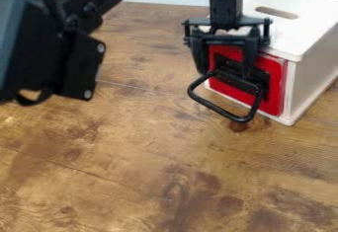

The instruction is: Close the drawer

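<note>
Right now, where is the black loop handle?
In the camera view, the black loop handle juts leftward from the red drawer front, below the gripper.

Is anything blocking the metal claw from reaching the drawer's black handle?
Nothing visible blocks it: the claw hangs right at the red drawer front, just above the black handle, with only bare tabletop in front.
</note>
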`<state>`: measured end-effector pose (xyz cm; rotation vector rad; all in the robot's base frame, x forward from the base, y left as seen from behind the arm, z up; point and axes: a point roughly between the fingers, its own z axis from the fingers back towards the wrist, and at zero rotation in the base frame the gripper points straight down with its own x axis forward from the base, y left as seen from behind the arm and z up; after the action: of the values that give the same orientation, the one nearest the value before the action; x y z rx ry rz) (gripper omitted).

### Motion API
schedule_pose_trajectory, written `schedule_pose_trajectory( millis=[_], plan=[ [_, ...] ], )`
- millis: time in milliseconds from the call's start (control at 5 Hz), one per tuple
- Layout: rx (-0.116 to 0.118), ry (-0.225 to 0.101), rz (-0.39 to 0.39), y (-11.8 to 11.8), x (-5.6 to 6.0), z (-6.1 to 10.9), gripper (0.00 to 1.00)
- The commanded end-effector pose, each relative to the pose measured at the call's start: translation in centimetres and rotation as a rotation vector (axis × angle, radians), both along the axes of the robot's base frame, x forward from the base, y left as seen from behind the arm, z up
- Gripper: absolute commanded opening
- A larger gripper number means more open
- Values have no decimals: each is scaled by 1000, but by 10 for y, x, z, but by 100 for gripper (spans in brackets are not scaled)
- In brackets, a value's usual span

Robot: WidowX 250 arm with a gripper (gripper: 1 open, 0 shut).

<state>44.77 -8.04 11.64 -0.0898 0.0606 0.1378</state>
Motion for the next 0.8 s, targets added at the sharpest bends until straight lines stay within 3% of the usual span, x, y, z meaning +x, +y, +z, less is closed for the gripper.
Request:
schedule_pose_trajectory(
  millis=[0,200,600],
  plan=[
    [-73,-160,42,-16,10,55,100],
    [-92,-186,37,-15,6,52,100],
    [-116,-188,-16,-3,1,49,100]
  ],
)
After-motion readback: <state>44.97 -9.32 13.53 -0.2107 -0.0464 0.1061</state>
